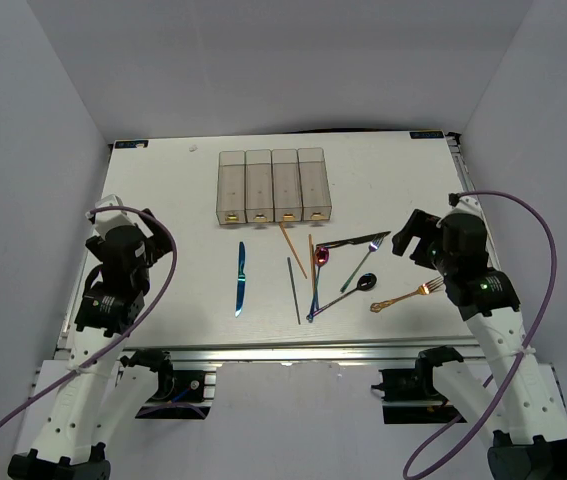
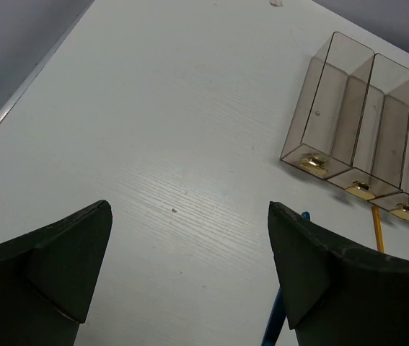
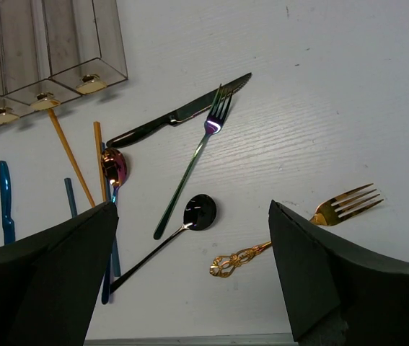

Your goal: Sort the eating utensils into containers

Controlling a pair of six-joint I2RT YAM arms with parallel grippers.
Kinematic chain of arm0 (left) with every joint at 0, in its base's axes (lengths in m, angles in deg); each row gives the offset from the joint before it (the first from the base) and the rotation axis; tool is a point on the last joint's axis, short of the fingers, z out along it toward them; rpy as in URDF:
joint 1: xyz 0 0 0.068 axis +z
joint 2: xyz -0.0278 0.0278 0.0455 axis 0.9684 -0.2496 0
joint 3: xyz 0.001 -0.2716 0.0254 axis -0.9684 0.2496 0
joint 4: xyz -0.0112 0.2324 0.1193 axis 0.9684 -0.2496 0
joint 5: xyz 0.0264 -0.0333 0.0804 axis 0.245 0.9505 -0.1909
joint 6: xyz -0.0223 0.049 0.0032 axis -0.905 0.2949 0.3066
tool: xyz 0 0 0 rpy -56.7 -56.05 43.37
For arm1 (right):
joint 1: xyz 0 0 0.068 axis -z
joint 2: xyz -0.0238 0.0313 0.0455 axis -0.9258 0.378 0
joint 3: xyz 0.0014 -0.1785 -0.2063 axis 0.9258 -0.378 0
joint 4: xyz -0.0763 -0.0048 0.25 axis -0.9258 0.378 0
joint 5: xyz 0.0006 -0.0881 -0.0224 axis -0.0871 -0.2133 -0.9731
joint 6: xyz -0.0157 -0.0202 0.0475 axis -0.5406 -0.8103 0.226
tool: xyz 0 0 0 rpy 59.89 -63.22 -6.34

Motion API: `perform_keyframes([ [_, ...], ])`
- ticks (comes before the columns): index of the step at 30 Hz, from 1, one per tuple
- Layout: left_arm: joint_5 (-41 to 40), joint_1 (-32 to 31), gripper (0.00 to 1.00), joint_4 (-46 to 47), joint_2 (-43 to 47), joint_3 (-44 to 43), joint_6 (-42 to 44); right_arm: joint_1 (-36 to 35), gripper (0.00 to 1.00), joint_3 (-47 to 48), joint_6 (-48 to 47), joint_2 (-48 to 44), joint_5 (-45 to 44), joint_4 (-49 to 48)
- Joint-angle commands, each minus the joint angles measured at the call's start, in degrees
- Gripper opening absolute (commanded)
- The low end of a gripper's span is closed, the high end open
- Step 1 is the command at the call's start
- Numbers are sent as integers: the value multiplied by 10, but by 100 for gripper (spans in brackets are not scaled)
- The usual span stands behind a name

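— Clear plastic is all we see in the containers: four joined bins, nothing inside, a yellow mark at each near end.

— So we judge the sorting not yet begun. Where is the cutlery?

— Loose on the table, all on the containers' near side. The blue knife lies alone, nearward of the leftmost bin. The slanted gold chopstick starts just beside the third bin's near end. The straight gold chopstick lies next to it, the dark chopstick further out.

— And the tangle?

— Nearward and right of the containers. The red spoon touches the chopsticks, and the iridescent fork rests its tines across the black knife. The dark spoon lies just past the fork's handle. The gold fork lies apart, farthest from the containers.

— Why do we hold the arms like this?

— Our guess: each waits at its own side, one left of the containers, one right of the tangle, so the overhead view is unblocked and either can reach in.

— The claws?

— On the left gripper the jaws are spread wide over bare table and grip nothing. It faces the table left of the leftmost bin. The right gripper gapes as wide above the tangle. The dark spoon's bowl shows between its fingers but, as far as we can tell, lies below them, ungripped.
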Motion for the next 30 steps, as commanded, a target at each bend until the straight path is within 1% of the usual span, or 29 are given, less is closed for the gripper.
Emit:
perform_keyframes([
  [1, 5, 1, 98, 1, 13, -5, 1, -3, 89, 6, 13, -9, -28, -8],
  [6, 24, 2, 98, 9, 13, -4, 2, -2, 89, -4, 17, -16, -21, -14],
  [12, 78, 1, 98, 15, -30, -13, -8, -2, 89, -2, 19, 1, -22, -5],
  [13, 127, 1, 98, 26, -37, -15, -11, -3, 89, -1, 16, 3, -19, -3],
  [15, 186, 1, 98, 55, -57, -5, -39, -3, 89, -2, 10, 10, -16, 4],
  [16, 222, -2, 98, 111, -62, 5, -50, -3, 89, -2, 7, 12, -16, 6],
  [17, 257, -31, 98, 143, -77, 16, -89, -3, 89, -2, 5, 13, -17, 8],
  [18, 243, -59, 98, 172, -88, 34, -107, -3, 89, -3, 4, 13, -26, 14],
  [19, 181, -142, 98, 213, -107, 36, -121, -2, 89, -3, 4, 11, -30, 17],
  [20, 131, -193, 98, 215, -169, 26, -122, -3, 89, -4, 4, 9, -34, 18],
  [21, 85, -238, 98, 211, -210, -15, -118, -2, 89, -4, 3, 6, -37, 21],
  [22, 43, -314, 98, 189, -255, -43, -112, -3, 89, -4, 1, 1, -37, 22],
  [23, -10, -340, 98, 172, -349, -74, -110, -3, 89, -3, 0, 1, -38, 24],
  [24, -30, -358, 98, 155, -392, -136, -113, -3, 89, -1, -3, 2, -39, 25],
  [25, -50, -388, 98, 116, -432, -165, -122, -3, 89, 5, -2, 4, -40, 35],
  [26, -86, -403, 97, 99, -467, -192, -125, -3, 89, 6, -2, 5, -40, 39],
  [27, -96, -416, 96, 75, -528, -237, -128, -3, 89, 6, -2, 4, -31, 39],
  [28, -100, -440, 91, 73, -555, -253, -121, -3, 89, 6, -3, 2, -28, 41],
  [30, -96, -458, 86, 58, -615, -280, -122, -3, 89, 8, -5, -1, -26, 44],
])
